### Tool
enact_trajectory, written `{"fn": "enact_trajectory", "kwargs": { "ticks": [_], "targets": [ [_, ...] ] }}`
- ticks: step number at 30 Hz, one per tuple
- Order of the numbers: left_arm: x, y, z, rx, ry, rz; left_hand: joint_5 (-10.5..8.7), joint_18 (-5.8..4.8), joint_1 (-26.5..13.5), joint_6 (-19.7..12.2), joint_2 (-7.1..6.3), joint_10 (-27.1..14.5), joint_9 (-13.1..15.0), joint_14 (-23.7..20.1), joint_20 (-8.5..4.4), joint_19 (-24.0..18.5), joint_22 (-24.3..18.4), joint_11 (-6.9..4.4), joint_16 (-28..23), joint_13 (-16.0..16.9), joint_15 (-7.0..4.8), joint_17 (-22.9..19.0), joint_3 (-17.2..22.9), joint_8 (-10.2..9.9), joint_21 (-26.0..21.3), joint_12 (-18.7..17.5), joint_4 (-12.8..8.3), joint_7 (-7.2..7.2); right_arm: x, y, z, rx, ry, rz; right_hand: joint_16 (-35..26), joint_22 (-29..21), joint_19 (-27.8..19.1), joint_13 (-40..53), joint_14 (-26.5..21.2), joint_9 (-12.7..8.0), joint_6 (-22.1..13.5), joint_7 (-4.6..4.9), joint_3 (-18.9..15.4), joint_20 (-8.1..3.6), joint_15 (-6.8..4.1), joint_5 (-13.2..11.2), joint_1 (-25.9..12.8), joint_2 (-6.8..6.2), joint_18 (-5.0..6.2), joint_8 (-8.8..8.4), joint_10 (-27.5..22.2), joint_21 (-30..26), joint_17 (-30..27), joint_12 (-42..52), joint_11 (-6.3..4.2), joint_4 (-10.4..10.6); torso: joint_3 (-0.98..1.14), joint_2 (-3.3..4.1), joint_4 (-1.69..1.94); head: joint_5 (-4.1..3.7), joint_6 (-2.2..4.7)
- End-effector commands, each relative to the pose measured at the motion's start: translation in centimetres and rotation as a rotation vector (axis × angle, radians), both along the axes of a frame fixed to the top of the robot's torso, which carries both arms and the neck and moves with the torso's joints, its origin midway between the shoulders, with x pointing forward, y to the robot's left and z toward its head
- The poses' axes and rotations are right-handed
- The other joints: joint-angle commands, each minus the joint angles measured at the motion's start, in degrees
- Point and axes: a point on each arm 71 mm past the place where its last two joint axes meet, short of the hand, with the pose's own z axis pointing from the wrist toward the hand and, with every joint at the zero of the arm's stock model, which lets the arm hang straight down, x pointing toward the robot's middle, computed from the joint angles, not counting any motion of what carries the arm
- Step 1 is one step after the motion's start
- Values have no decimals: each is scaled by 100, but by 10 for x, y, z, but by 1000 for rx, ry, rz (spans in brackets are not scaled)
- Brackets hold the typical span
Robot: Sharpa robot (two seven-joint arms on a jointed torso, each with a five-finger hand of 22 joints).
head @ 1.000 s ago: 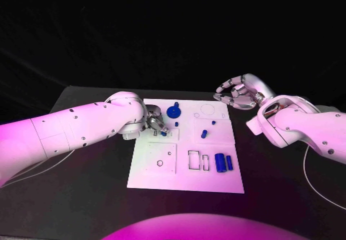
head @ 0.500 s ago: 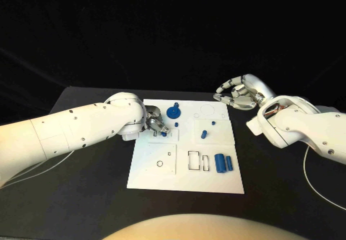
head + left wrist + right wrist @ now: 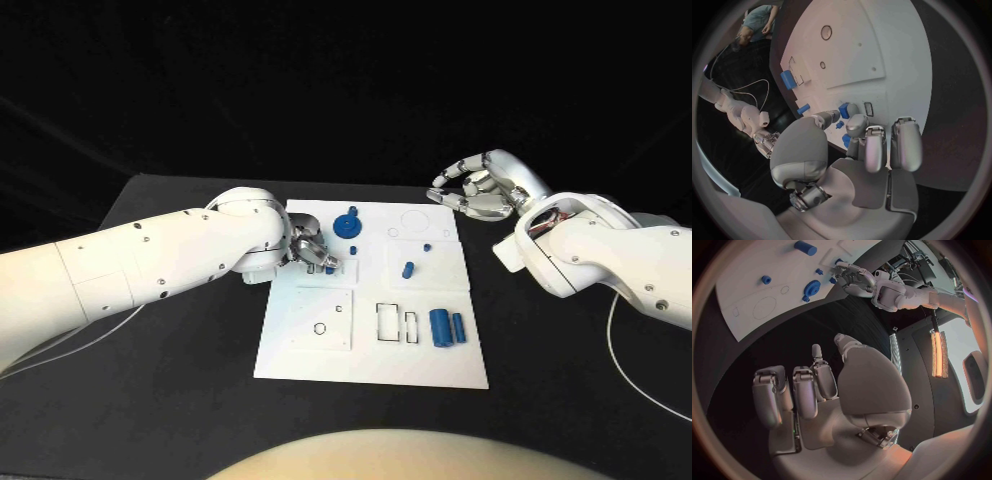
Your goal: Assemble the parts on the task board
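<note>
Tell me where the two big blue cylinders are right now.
In the head view, the two blue cylinders lie side by side near the task board's right edge, just right of the rectangular slots, well away from both hands.

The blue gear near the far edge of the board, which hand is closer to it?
Left. The left hand sits just beside the blue gear, over the task board; the right hand hovers off its far right corner.

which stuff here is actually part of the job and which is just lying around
Part of the job:
- task board
- blue gear
- two blue cylinders
- small blue part at the left hand

Lying around:
- white cable on the black table
</note>
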Motion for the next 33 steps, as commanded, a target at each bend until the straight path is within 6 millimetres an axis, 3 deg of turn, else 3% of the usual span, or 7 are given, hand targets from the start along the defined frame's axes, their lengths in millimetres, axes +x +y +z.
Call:
{"fn": "enact_trajectory", "kwargs": {
  "ticks": [1, 9, 18, 20, 22, 26, 33],
  "targets": [
    [-1, -2, 2, -20, 1, 4, -24, -39, -11, 11, -14, 40, -14, 595, 10, 33, 2, -14, 33, -5, -45, 1510, -146, 44, 26, 30, 72, 21, 0, 0, 0, -6, -4, 3, -22, 1444, 554, 595, 529, 6, -28, 2, -33, -30, -40, -21, -73, -4, -15, 27, 0, -38, 1283, -14, -27, 2, 3, -4, 4, 5, 7],
    [0, 2, 12, -51, -22, 21, -64, -36, 17, -2, -18, 22, -33, 595, 5, 27, -12, -15, 33, -42, -47, 1510, -281, 48, 16, 13, 139, 19, 0, -1, -1, -7, -4, -2, -26, 1443, 554, 593, 528, 11, -35, 1, -51, -31, -41, -24, -122, 4, -15, 36, -2, -40, 1275, -15, -28, 4, 2, -5, 2, 17, 23],
    [9, 16, 40, -104, -77, 70, -43, -18, 243, -143, -28, -168, -92, 565, -4, -11, -98, 25, -22, -303, -17, 1405, -460, -9, -38, -170, 135, 67, 1, -2, -3, -9, -2, -7, -25, 1445, 555, 596, 528, 14, -38, 0, -58, -31, -41, -25, -144, 9, -15, 41, 2, -37, 1279, -10, -29, 4, 1, -2, 4, 38, 77],
    [14, 22, 47, -130, -80, 97, -15, 51, 581, -424, -26, -833, -197, 507, 47, -170, -481, 142, -131, -1299, 75, 1210, -546, -184, -266, -935, 129, 200, 1, -3, -3, -10, -2, -7, -26, 1446, 556, 597, 528, 14, -38, -1, -58, -31, -42, -25, -145, 10, -16, 41, 3, -36, 1277, -9, -29, 3, 0, -3, 4, 40, 101],
    [18, 26, 51, -149, -82, 117, -11, 103, 786, -554, -28, -1245, -268, 463, 107, -287, -753, 234, -209, -1887, 159, 1081, -631, -283, -441, -1401, 149, 292, 1, -3, -3, -11, -2, -8, -26, 1445, 555, 597, 528, 15, -39, -1, -58, -31, -42, -24, -144, 11, -15, 42, 3, -37, 1277, -10, -29, 2, 2, -2, -2, 45, 123],
    [32, 37, 60, -173, -93, 160, -36, 123, 956, -1024, -31, -1482, -554, 412, 251, -344, -892, 434, -297, -2059, 323, 936, -778, -722, -545, -1571, 161, 530, 1, -3, -3, -11, -1, -9, -26, 1446, 556, 595, 528, 15, -39, -1, -57, -32, -42, -22, -143, 12, -16, 42, 1, -36, 1277, -12, -30, 0, 2, 7, -7, 49, 161],
    [49, 46, 69, -137, -132, 176, -89, 90, 978, -1027, -21, -1422, -759, 466, 327, -249, -677, 485, -209, -2114, 377, 1079, -948, -905, -427, -1511, 169, 586, 1, -3, -5, -12, 1, -9, -25, 1445, 555, 596, 528, 16, -40, -2, -54, -32, -42, -17, -140, 16, -15, 44, 2, -38, 1279, -11, -31, -5, -6, 12, 7, 46, 175]
  ]
}}
